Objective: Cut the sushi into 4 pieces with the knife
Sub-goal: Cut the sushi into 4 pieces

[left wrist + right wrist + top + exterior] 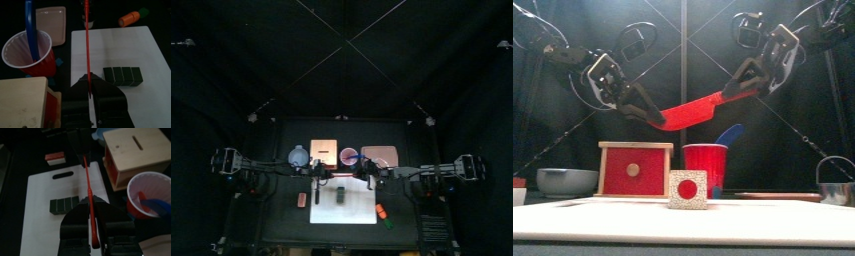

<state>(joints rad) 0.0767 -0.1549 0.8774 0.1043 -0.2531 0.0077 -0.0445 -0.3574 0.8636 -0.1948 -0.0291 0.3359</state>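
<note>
Clamped on red knife (691, 110) — left gripper (645, 112), right gripper (735, 95).

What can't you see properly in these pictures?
- sushi roll: the front view shows only its end; the blocks behind are hidden.
- red knife: in the front view its lower end is hidden by the fingers of the left gripper.
- round metal thing, likely the cutter: the front view's right edge cuts it off.
</note>
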